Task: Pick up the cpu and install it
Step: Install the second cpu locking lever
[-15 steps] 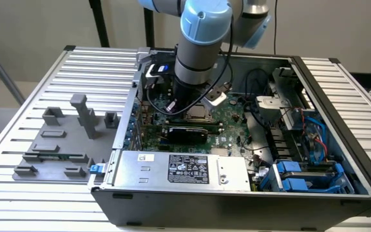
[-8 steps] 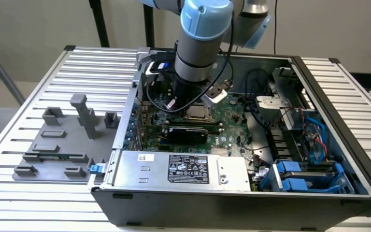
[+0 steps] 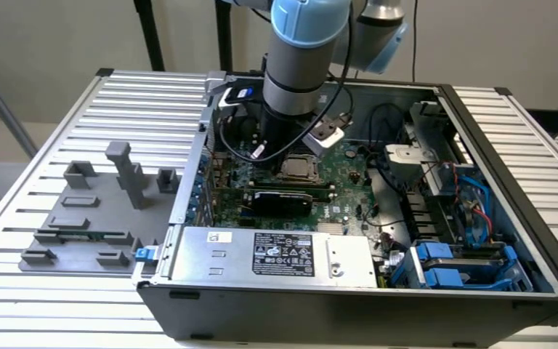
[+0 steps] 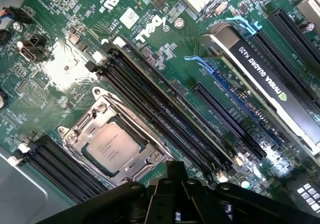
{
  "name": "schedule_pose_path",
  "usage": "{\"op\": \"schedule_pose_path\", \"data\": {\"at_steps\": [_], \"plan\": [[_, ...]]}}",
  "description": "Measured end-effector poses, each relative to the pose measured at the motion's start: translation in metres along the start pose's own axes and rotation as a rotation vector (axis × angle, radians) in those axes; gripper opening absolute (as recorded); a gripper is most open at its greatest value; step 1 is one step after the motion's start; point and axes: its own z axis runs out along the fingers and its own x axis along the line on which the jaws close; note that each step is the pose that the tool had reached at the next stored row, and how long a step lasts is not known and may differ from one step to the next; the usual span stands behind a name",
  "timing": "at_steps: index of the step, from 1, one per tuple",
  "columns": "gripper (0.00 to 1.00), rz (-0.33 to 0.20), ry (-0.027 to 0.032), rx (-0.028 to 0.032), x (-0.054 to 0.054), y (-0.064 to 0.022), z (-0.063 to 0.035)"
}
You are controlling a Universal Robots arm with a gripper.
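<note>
My claw (image 4: 172, 194) is drawn together on nothing, hanging just above the motherboard (image 4: 165, 48) inside the open computer case (image 3: 511, 145), which lies on its side on the slatted tabletop (image 3: 27, 218). The cpu (image 4: 111, 146) sits flat in its socket frame (image 4: 107, 134), just beside my fingertips, between the memory slots (image 4: 165, 119), so it looks seated, not carried
</note>
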Motion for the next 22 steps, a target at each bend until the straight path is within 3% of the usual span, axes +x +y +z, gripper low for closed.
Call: {"op": "schedule_pose_path", "data": {"at_steps": [7, 9, 22], "plan": [[0.11, 0.001, -0.0152, -0.028, 0.003, -0.0041, -0.0124], [0.11, 0.001, -0.0192, -0.0336, 0.004, -0.0053, -0.0161], [0.11, 0.001, -0.0203, -0.035, 0.009, -0.0002, -0.0183]]}}
